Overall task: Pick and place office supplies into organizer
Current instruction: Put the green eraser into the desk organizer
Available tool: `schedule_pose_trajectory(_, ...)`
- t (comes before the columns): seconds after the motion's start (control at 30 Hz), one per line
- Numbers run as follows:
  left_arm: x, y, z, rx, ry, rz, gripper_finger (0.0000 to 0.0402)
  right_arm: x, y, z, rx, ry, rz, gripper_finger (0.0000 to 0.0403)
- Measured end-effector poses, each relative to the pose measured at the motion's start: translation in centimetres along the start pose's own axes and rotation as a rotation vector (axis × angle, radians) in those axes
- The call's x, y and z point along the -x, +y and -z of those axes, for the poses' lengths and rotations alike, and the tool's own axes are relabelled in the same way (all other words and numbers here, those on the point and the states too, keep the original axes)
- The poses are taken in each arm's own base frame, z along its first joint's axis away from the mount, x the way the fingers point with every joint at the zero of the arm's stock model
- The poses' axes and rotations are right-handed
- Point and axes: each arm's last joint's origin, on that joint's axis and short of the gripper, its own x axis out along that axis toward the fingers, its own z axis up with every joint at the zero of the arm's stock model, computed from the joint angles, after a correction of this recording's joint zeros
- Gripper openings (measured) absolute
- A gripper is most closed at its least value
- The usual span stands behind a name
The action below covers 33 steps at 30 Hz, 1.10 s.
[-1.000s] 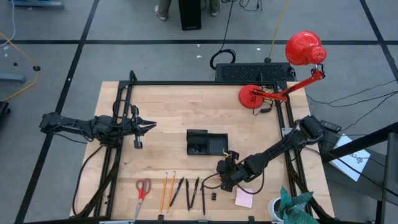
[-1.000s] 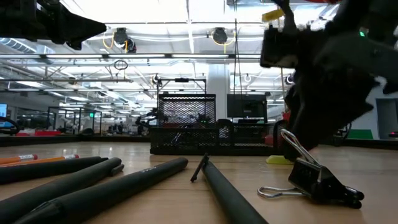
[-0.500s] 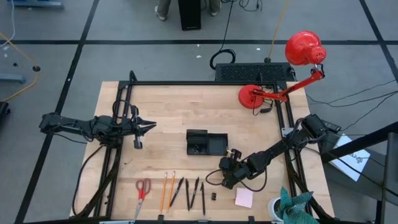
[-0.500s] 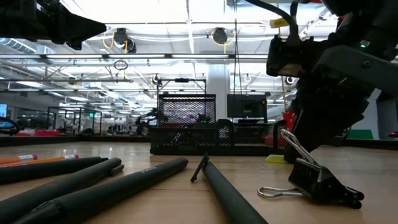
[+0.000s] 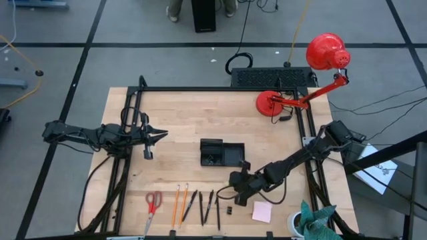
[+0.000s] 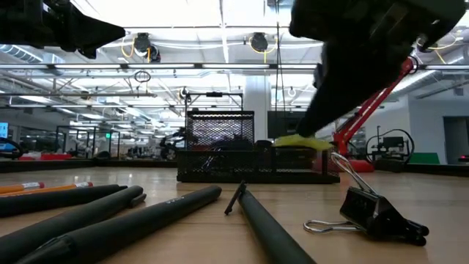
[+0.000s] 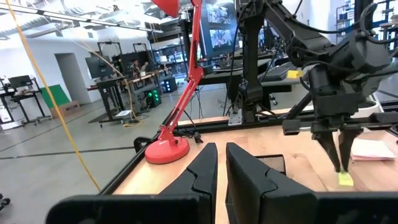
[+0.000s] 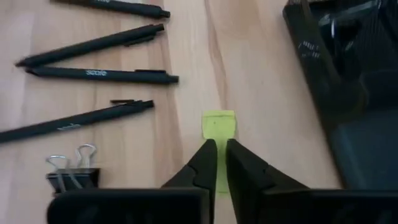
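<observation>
The right gripper (image 8: 217, 163) has its jaws narrowed onto the small flat yellow-green piece (image 8: 219, 126), lifted above the wooden table (image 5: 180, 120) just beside the low black mesh organizer (image 5: 222, 154), while the left gripper (image 5: 163, 135) waits well apart, jaws nearly together.

I see two dark, matte-black jointed arms built of slim tubular links and bulkier joint housings. The left hand (image 5: 162, 136) ends in two tapered black fingers (image 7: 202, 174) with angular, wedge-shaped tips. The right hand (image 5: 240, 189) matches it; black cables loop beside its wrist, and a yellow label marks its housing.
</observation>
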Motion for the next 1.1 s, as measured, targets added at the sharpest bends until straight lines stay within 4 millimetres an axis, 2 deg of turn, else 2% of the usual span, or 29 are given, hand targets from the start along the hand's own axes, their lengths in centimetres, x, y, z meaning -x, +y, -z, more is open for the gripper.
schedule_pose_trajectory(0.2, 0.0, 0.0, 0.0, 0.0, 0.001, 0.0, 0.0042, 0.6, 0.2, -2.3, 0.077, -0.063, -0.009, 0.0)
schedule_pose_trajectory(0.37, 0.0, 0.0, 0.0, 0.001, 0.001, 0.0, 0.0042, 0.2, -0.7, -2.4, 0.074, -0.005, -0.029, 0.0003)
schedule_pose_trajectory(0.5, 0.0, 0.0, 0.0, 0.001, 0.001, 0.0, 0.0042, 0.2, -0.7, -2.0, 0.12, 0.074, -0.106, 0.0013)
schedule_pose_trajectory(0.6, 0.0, 0.0, 0.0, 0.0, 0.001, 0.0, 0.0042, 0.2, -0.5, -2.0, 0.15, 0.073, -0.135, 0.0044)
schedule_pose_trajectory(0.73, 0.0, 0.0, 0.0, 0.0, 0.001, 0.0, 0.0042, -0.1, -0.5, -2.0, 0.221, 0.06, -0.137, 0.0112)
schedule_pose_trajectory(0.87, 0.0, 0.0, 0.0, 0.001, 0.0, 0.0, 0.0042, -1.9, -0.8, -1.5, 0.284, 0.085, -0.132, 0.0168)
schedule_pose_trajectory(0.97, 0.0, 0.0, 0.0, 0.001, -0.001, -0.001, 0.0042, -3.1, -1.5, -1.3, 0.288, 0.116, -0.126, 0.0186)
schedule_pose_trajectory(1.1, 0.0, 0.0, 0.0, 0.001, -0.001, -0.001, 0.0042, -4.1, -2.0, -1.1, 0.301, 0.145, -0.13, 0.0184)
